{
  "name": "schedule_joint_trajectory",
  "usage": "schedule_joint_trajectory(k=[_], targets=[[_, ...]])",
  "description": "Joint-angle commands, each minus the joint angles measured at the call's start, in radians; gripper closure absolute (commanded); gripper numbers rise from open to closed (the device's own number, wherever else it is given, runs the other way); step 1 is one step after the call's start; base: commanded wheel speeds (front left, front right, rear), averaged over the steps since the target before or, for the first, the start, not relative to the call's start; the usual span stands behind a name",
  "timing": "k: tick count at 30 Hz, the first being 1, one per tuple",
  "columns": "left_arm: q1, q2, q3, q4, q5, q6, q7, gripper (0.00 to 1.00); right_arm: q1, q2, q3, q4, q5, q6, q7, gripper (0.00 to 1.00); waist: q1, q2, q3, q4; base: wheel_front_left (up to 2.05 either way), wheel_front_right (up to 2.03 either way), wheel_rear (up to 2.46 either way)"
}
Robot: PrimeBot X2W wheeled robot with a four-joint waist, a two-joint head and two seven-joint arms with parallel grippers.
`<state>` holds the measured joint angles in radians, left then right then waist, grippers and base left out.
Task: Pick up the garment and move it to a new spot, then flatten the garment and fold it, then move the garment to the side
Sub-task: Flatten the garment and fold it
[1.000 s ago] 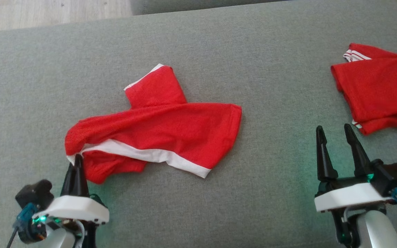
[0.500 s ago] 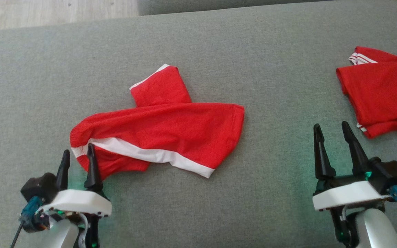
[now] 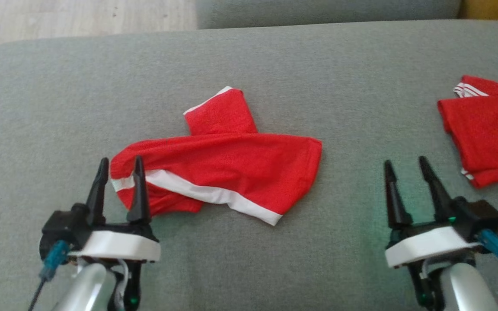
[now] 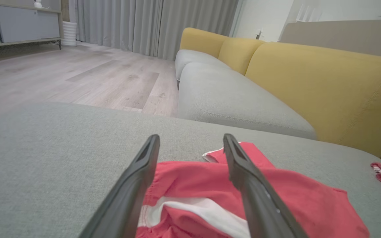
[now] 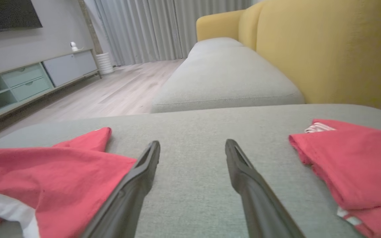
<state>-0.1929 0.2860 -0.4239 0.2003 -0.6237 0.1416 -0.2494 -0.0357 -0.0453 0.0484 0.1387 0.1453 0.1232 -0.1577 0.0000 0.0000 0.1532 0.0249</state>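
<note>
A red garment (image 3: 236,166) with a white band lies crumpled on the grey cushion (image 3: 275,60), one red flap sticking up toward the back. My left gripper (image 3: 120,165) is open at the garment's left end, its fingers standing over the cloth edge with nothing held. The left wrist view shows the garment (image 4: 296,205) lying beneath and beyond my open left gripper (image 4: 191,140). My right gripper (image 3: 403,166) is open over bare cushion, well right of the garment. In the right wrist view the garment (image 5: 58,172) lies left of my open right gripper (image 5: 192,144).
A second red garment (image 3: 489,129), folded, lies at the cushion's right side, also seen as a folded garment (image 5: 352,162) in the right wrist view. A yellow sofa back (image 4: 326,82) rises beyond. Wood floor (image 3: 80,17) lies past the cushion's far left edge.
My left gripper has gone from shut on the garment's left end to open, letting it go. The head camera has shifted, so the whole scene sits further right and lower.
</note>
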Motion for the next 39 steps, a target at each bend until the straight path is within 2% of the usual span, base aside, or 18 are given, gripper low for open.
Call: schedule_joint_trajectory(k=[1,6,12,18,25,26,27,28,30,31,39], targets=[[-0.01,0.017,0.03,-0.036,0.008,0.006,-0.011,0.0,-0.026,-0.005,0.033,-0.033,-0.006,0.008,0.006,0.0,0.0,0.0,0.001,0.012,0.0,0.0,0.0],[0.032,-0.029,-0.003,-0.099,0.029,0.022,-0.012,0.0,-0.069,-0.005,0.112,0.007,0.011,0.008,0.109,0.0,0.0,0.0,0.01,0.058,0.0,0.0,0.0],[0.046,-0.084,-0.04,-0.112,0.055,0.017,-0.012,0.0,-0.175,-0.005,0.181,0.162,0.065,0.008,0.258,0.0,0.0,0.0,0.025,0.141,0.0,0.0,0.0],[0.057,-0.095,-0.023,-0.117,0.073,0.014,-0.012,0.0,-0.217,-0.005,0.181,0.256,0.071,0.008,0.299,0.0,0.0,0.0,0.025,0.186,0.0,0.0,0.0],[0.076,-0.104,-0.002,-0.118,0.084,0.006,-0.012,0.0,-0.237,-0.005,0.195,0.317,0.092,0.008,0.301,0.0,0.0,0.0,0.021,0.198,0.0,0.0,0.0],[0.077,-0.105,0.001,-0.118,0.085,0.004,-0.012,0.0,-0.241,-0.005,0.199,0.321,0.094,0.008,0.294,0.11,0.0,0.0,0.02,0.197,0.0,0.0,0.0],[0.079,-0.105,0.003,-0.118,0.086,0.003,-0.012,0.0,-0.246,-0.005,0.202,0.322,0.095,0.008,0.282,0.28,0.0,0.0,0.02,0.196,0.0,0.0,0.0],[0.08,-0.105,0.006,-0.119,0.087,0.003,-0.012,0.0,-0.252,-0.005,0.2,0.319,0.095,0.008,0.261,0.52,0.0,0.0,0.02,0.194,0.0,0.0,0.0],[0.082,-0.106,0.012,-0.12,0.089,0.002,-0.012,0.0,-0.261,-0.005,0.193,0.321,0.092,0.008,0.234,0.78,0.0,0.0,0.019,0.189,0.0,0.0,0.0],[0.083,-0.106,0.014,-0.121,0.09,0.001,-0.012,0.0,-0.267,-0.005,0.185,0.321,0.092,0.008,0.219,1.0,0.0,0.0,0.019,0.187,0.0,0.0,0.0],[0.085,-0.11,0.021,-0.118,0.096,-0.005,-0.012,0.0,-0.319,-0.005,0.084,0.335,0.066,0.008,0.161,1.0,0.0,0.0,0.018,0.167,0.0,0.0,0.0]])
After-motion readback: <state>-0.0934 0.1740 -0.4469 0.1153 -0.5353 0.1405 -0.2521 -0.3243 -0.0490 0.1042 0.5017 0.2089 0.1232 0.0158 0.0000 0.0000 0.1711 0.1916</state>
